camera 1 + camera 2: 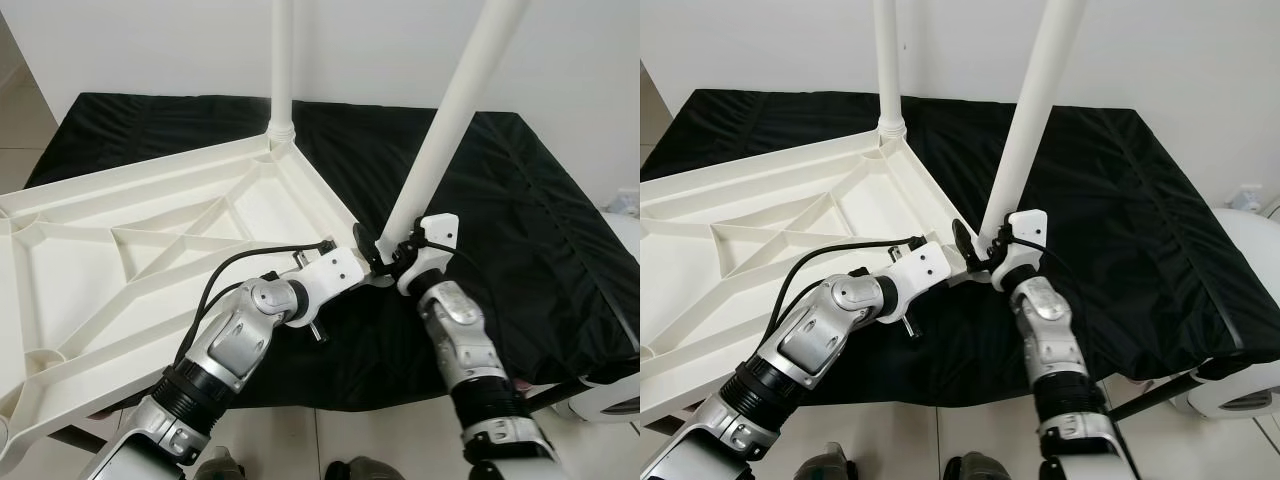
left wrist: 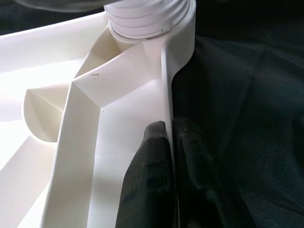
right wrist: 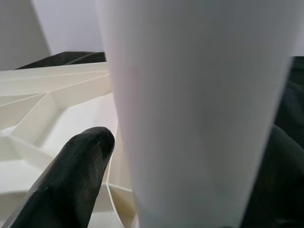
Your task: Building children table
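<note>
The white plastic table top [image 1: 150,230] lies upside down on a black cloth. One white leg [image 1: 283,60] stands upright in its far corner socket. A second white leg [image 1: 450,120] leans to the right, its ribbed lower end [image 2: 142,19] sitting in the near corner socket. My right gripper [image 3: 190,152] is open around this leg just above the socket, one black finger [image 3: 76,180] on each side. My left gripper [image 2: 168,156] is shut on the table top's rim [image 2: 166,85] next to that corner, pinching the thin wall between its fingers.
The black cloth [image 1: 500,220] covers a low surface that ends close in front of me. A white wall rises behind it. A white rounded object [image 1: 610,395] sits at the lower right, and tiled floor [image 1: 20,120] shows at the left.
</note>
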